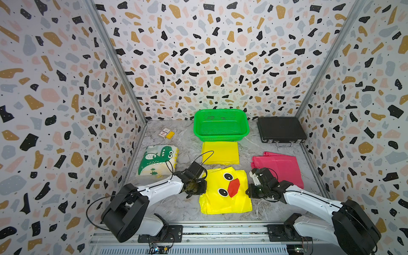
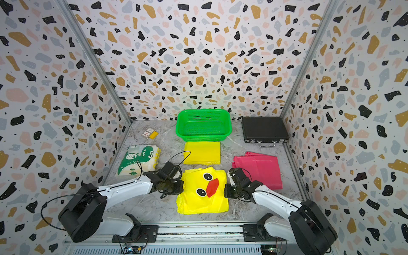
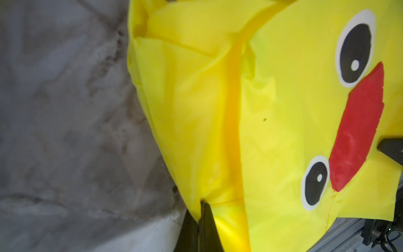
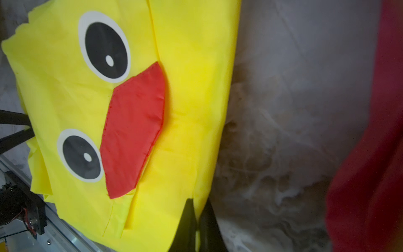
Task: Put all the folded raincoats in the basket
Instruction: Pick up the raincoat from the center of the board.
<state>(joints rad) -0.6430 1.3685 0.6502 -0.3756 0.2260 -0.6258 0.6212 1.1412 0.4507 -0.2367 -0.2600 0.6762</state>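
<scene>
So the duck raincoat lifts level for the basket, my left tool and right tool pinch its opposite edges.

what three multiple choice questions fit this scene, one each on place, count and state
1. Where is the green basket? A) just beyond the plain yellow raincoat B) nearest the camera C) in a front corner
2. How many folded garments lie on the table? A) two B) four C) six
3. What do the left gripper and right gripper do? A) hang open B) grip the basket rim C) pinch the duck raincoat's opposite edges

1 A, it stands past that raincoat; 2 B, dinosaur-print one, plain yellow, pink one, duck; 3 C, wrist views show fingers shut on yellow fabric.
</scene>
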